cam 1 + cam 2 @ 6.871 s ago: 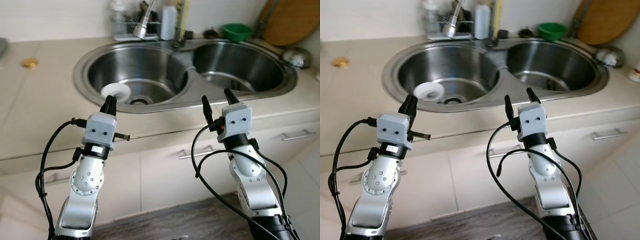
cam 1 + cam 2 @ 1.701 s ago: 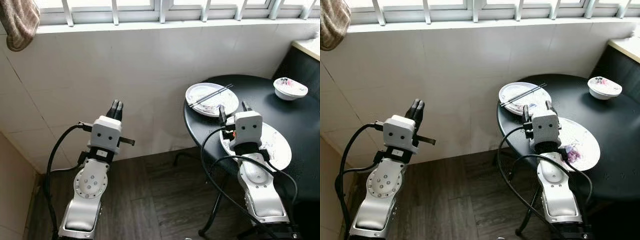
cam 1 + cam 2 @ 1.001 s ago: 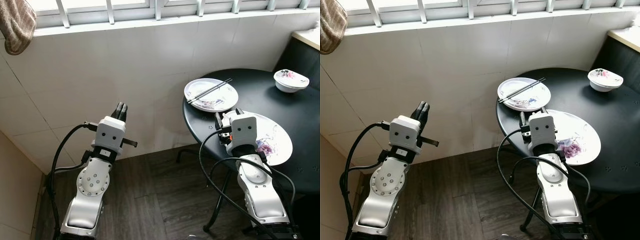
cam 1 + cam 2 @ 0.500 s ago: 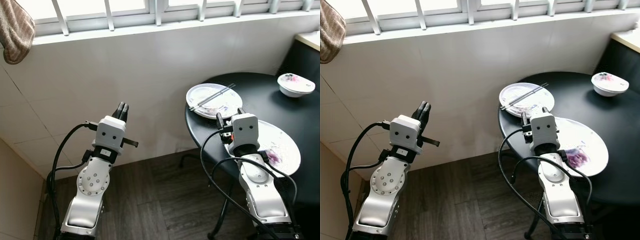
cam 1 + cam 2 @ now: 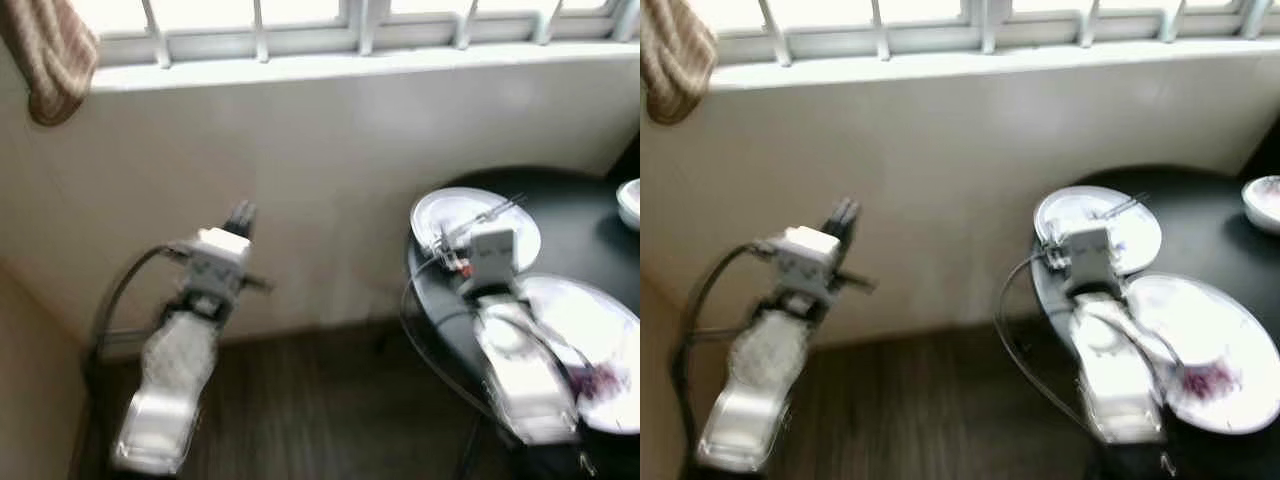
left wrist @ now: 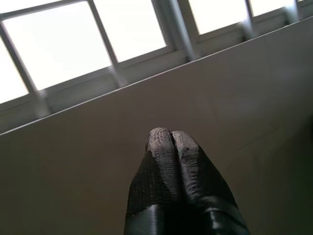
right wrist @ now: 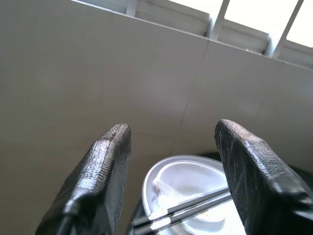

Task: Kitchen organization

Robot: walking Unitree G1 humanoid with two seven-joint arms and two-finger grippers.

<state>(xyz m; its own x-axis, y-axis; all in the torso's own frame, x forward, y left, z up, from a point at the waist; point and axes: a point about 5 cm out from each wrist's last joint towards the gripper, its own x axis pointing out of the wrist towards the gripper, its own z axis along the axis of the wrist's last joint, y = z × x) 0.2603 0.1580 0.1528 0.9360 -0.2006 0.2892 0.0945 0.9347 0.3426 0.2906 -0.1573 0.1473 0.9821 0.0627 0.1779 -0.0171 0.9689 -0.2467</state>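
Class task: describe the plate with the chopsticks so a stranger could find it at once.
Find the round black table under the barred window. At its near-wall edge sits a small round white plate, beyond the open right pincer. Unlike the larger white plate beside it, silver chopsticks lie across it.

Glossy white plates (image 5: 1100, 235), matt black table (image 5: 1200, 215), fingers (image 7: 105, 166) seemingly textured rubber.

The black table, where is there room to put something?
Bare black table lies between the chopstick plate and the small bowl, behind the big plate. The near edge is crowded: both plates, with the right gripper over them.
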